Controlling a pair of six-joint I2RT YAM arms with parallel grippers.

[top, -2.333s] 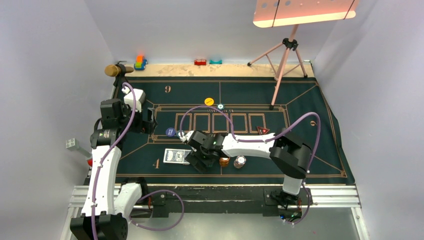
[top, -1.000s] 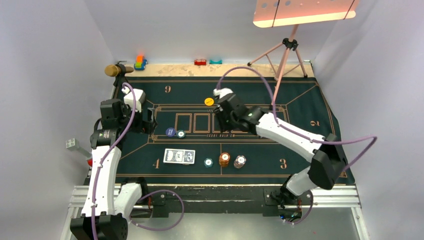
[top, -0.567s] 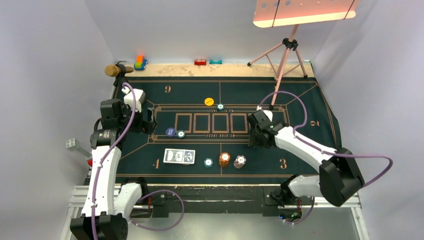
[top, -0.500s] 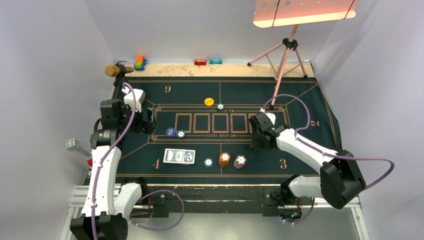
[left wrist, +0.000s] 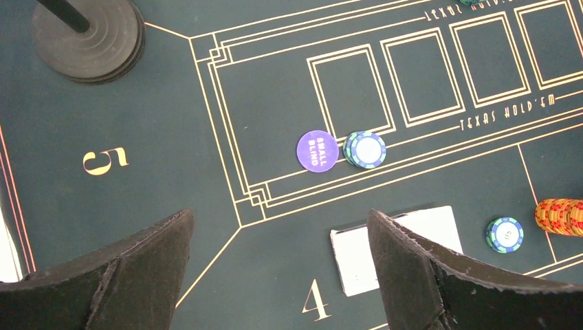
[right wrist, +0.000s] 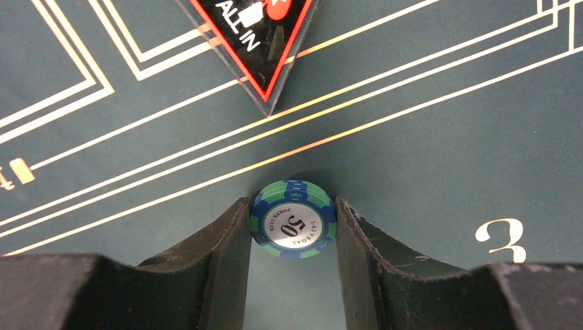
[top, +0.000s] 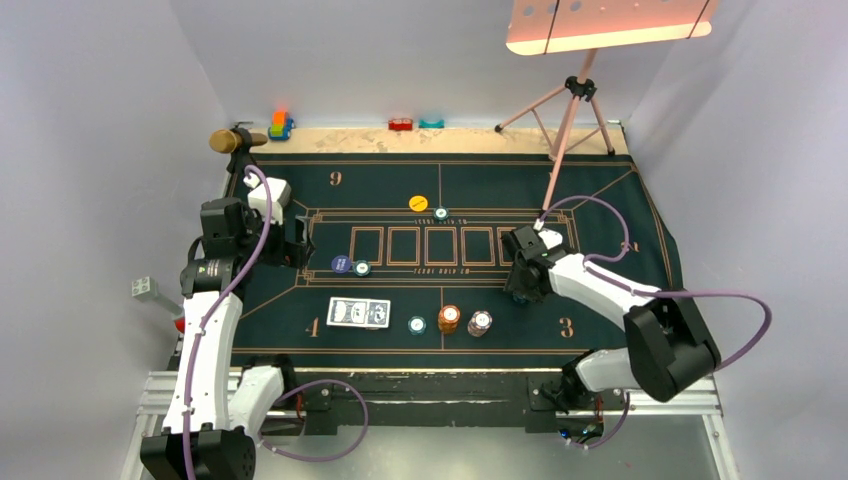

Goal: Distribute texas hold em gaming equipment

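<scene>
My right gripper is shut on a small stack of teal chips, low over the mat just left of the gold 3, below the red triangle. My left gripper is open and empty above the mat's left part. Below it lie the card deck, the navy disc and a teal stack. A teal chip, an orange stack and a white-grey stack sit near the front. A yellow disc and a teal chip lie further back.
The dark green mat covers the table. A pink tripod stands at the back right with one foot on the mat. A black round base sits at the back left. Small toys line the far edge.
My right arm swung from beside the card deck across the centre to the right, and now sits low near the 3. A teal chip now lies by the orange stack. My left arm stayed still.
</scene>
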